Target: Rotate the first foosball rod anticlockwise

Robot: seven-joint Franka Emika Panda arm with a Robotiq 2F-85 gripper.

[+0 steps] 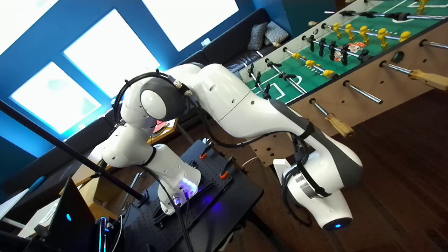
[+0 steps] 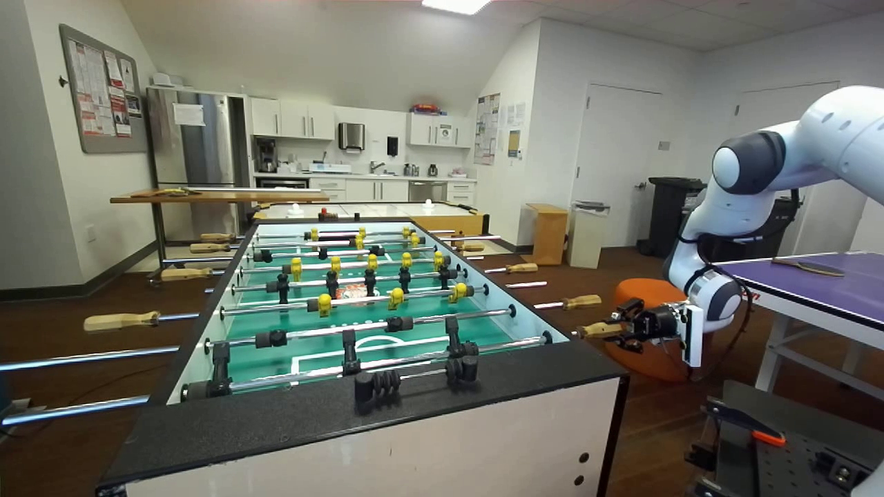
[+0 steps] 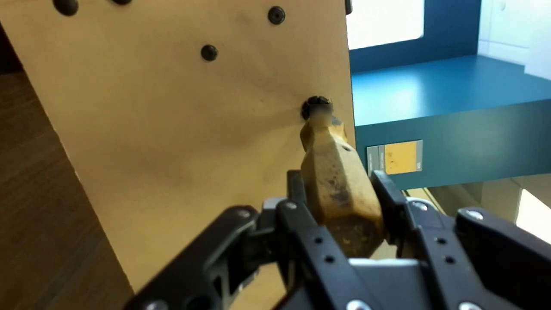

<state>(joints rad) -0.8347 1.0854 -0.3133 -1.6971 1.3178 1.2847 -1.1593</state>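
The first foosball rod (image 2: 511, 344) is thin and silver, with black players along it, at the near end of the green-pitch table in an exterior view. Its tan wooden handle (image 3: 340, 176) points toward the camera in the wrist view, one dark-stained facet upward. My gripper (image 3: 342, 193) is shut on that handle, a black finger (image 3: 296, 187) against its left side and the opposite one along its right. In an exterior view the gripper (image 2: 625, 327) reaches in sideways from the right, level with the handle. My arm hides handle and gripper in the remaining exterior view.
Close by along the side wall is another tan-handled rod (image 1: 338, 126), followed by a bare metal rod (image 1: 364, 92). An orange stool (image 2: 656, 359) stands behind the gripper. The purple table (image 2: 815, 279) lies to the right, and my black cart (image 1: 224, 199) beneath the arm.
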